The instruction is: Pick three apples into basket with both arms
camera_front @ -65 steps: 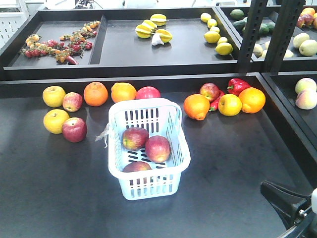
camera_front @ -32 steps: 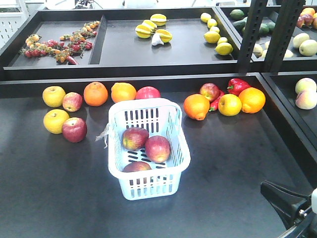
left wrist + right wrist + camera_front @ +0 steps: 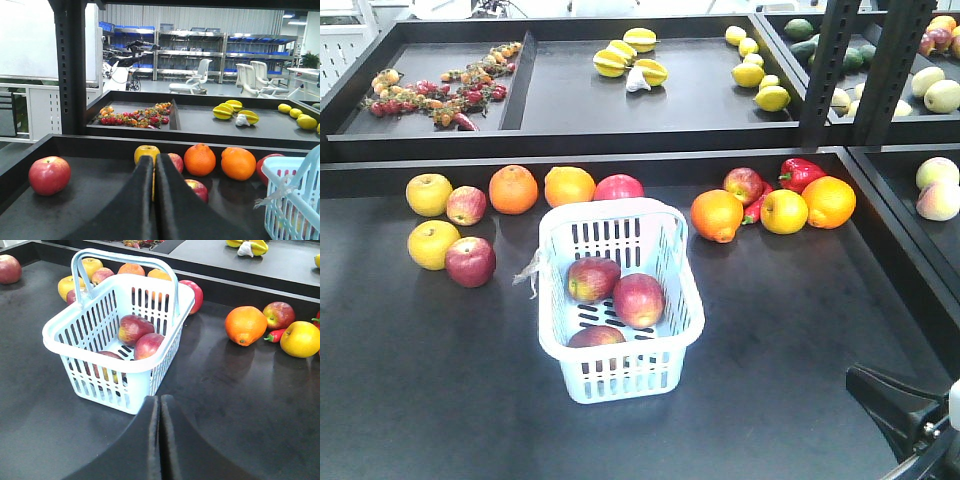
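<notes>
Three red apples [image 3: 617,295] inside pale slotted basket [image 3: 620,385], upright

Basket [image 3: 620,375] mid-shelf; bare shelf floor [image 3: 800,300] right; fruit row [image 3: 540,188] behind.

The left gripper [image 3: 153,165] has its 2 black fingers pressed together, only a thin seam between them, pointing level and forward. It holds nothing. The right gripper [image 3: 159,402] is closed the same way, its 2 fingers meeting along a narrow line, tilted down, and is also empty. In the front view only part of the right arm [image 3: 905,420] shows, a black jointed piece low at the lower right corner.
</notes>
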Available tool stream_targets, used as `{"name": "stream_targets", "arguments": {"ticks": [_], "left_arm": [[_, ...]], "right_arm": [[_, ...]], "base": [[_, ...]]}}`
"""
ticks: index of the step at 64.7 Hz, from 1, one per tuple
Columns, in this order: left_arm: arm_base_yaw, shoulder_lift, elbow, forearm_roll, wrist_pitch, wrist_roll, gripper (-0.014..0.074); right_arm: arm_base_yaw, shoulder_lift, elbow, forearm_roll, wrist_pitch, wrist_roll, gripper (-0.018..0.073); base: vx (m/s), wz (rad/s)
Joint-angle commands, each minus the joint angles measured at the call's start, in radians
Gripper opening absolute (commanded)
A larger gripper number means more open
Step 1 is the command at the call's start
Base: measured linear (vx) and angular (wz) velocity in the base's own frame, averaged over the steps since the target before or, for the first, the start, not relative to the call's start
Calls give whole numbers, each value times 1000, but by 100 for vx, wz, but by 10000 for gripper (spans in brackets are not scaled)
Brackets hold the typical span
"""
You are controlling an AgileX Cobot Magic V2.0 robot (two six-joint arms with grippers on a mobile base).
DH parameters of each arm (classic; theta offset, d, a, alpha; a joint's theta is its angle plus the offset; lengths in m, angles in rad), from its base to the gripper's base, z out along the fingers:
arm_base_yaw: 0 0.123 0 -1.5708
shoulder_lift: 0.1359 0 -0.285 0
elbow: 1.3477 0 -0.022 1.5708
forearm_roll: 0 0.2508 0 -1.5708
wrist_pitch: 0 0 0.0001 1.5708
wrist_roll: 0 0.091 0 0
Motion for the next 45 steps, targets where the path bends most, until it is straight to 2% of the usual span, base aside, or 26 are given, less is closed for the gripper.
{"name": "stream_targets", "arguments": {"ticks": [1,45], "left_arm": [[-6,-15,23,-10,-70,-8,-6],[-6,-15,23,-10,-70,-8,-6]], "right_arm": [[-4,0,-28,5,-57,-7,-5],[-4,0,-28,5,-57,-7,-5]], "base": [[0,0],[0,0]]}}
